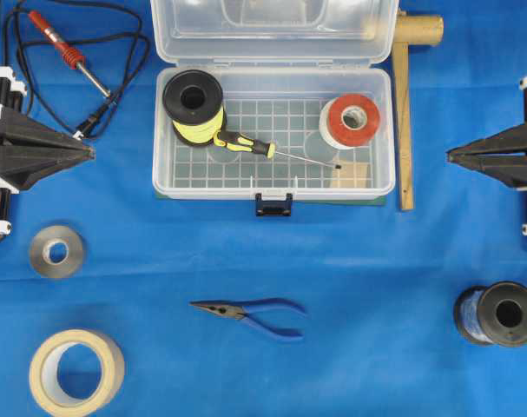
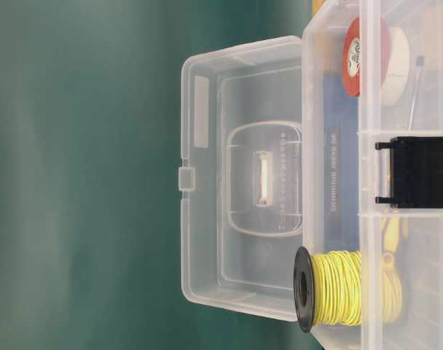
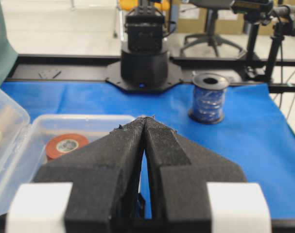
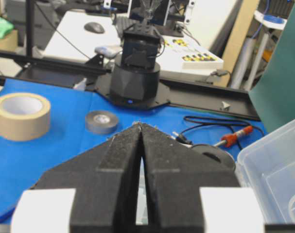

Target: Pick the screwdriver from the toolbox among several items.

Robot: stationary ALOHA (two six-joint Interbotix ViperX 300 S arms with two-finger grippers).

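**Yellow handle wedged by the spool: a tight pick waiting in an open box**

Yellow and black, the screwdriver (image 1: 246, 143) is lying inside the toolbox (image 1: 163, 178), which is sitting near the far edge of the surface (image 1: 272, 252) with its clear lid (image 1: 272, 26) folded back. Both arms are parked at the side edges: the left end effector (image 1: 91, 151) is resting with its pads pressed together, and the right end effector (image 1: 451, 156) is likewise closed on nothing, well apart from the box.

Going left to right through the box: the wire spool (image 1: 194, 102) is standing at the far-left corner, touching or just beside the screwdriver handle; the thin shaft is running rightward across the gridded floor, its tip ending just beside the tan square piece (image 1: 352, 174); the red-orange tape roll (image 1: 350, 120) is sitting at the far-right corner.

Risks, as I judge them: fingers descending on the handle may be bumping the spool and shoving the tool aside; a grip taken on the slim shaft may be slipping or letting the heavier handle swing down; the box walls are leaving little room for a wide approach.
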